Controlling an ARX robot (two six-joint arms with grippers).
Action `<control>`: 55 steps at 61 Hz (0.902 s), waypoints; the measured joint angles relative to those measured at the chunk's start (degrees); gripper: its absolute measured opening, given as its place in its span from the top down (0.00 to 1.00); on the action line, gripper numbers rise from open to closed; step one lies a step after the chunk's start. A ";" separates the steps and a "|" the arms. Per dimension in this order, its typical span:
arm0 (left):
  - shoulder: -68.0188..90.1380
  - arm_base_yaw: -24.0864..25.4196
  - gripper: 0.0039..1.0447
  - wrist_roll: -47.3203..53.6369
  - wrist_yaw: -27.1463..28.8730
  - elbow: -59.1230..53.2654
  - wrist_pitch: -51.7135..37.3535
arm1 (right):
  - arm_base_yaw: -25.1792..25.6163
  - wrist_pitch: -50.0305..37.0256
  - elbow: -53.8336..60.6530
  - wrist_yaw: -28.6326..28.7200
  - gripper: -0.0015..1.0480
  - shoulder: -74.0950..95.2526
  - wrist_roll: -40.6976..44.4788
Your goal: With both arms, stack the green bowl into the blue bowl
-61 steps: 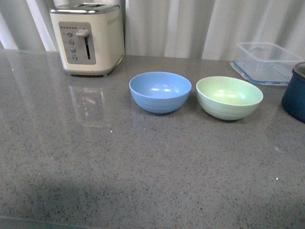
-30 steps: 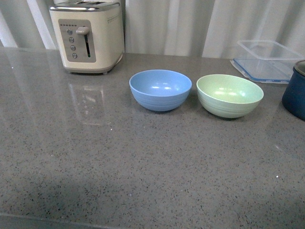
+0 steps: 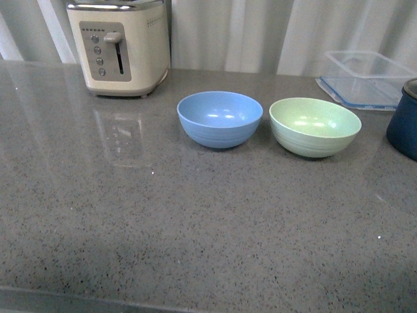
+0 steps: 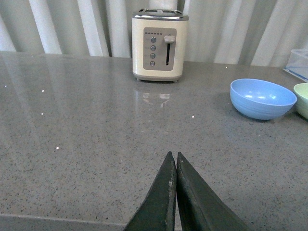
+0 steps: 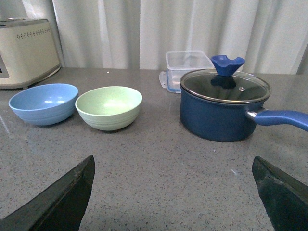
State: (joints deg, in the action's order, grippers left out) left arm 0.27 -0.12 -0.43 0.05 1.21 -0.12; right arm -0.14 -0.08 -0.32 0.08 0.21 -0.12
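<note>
The blue bowl [image 3: 219,119] and the green bowl [image 3: 315,126] sit upright side by side on the grey countertop, green to the right of blue, both empty. Neither arm shows in the front view. In the left wrist view the left gripper [image 4: 173,155] is shut and empty, low over the counter, well short of the blue bowl [image 4: 262,98]; a sliver of the green bowl [image 4: 303,99] shows at the edge. In the right wrist view the right gripper [image 5: 173,161] is open wide and empty, short of the green bowl [image 5: 109,107] and blue bowl [image 5: 44,103].
A cream toaster [image 3: 118,47] stands at the back left. A clear plastic container [image 3: 365,78] sits at the back right. A dark navy lidded pot [image 5: 224,103] with a long handle stands right of the green bowl; its edge [image 3: 404,120] shows in front view.
The front view has shifted slightly: the toaster, bowls and container sit a little higher in the frame than before. The bowls keep their places relative to each other.
</note>
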 joint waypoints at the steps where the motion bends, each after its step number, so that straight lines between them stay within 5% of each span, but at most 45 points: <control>1: 0.00 0.00 0.97 0.00 0.00 0.00 0.02 | 0.00 0.00 0.00 0.00 0.10 0.00 -0.02; 8: -0.02 0.00 0.96 -0.04 -0.02 0.00 0.04 | 0.02 0.00 0.00 -0.02 0.10 0.00 0.00; 25: -0.04 0.00 0.50 -0.02 -0.02 0.00 0.09 | 0.11 0.02 0.00 0.52 0.10 0.07 -0.11; 31: -0.04 0.00 0.33 0.00 -0.11 0.00 0.09 | 3.23 0.42 -2.05 19.74 0.10 5.62 -4.31; 34: -0.07 0.00 0.23 0.00 -0.04 0.00 0.09 | 0.61 -1.01 -4.09 23.28 0.10 9.70 -5.73; 40: -0.07 0.00 0.05 0.00 0.09 0.00 0.09 | -7.19 -5.77 -11.85 20.26 0.10 22.29 -9.22; 55: -0.07 0.00 0.06 0.07 0.00 0.00 0.09 | -13.75 -4.52 -33.99 10.08 0.10 60.83 -15.06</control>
State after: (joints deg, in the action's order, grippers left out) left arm 0.21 -0.12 -0.36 0.05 1.21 -0.03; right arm -13.89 -4.60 -34.30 10.15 61.04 -15.18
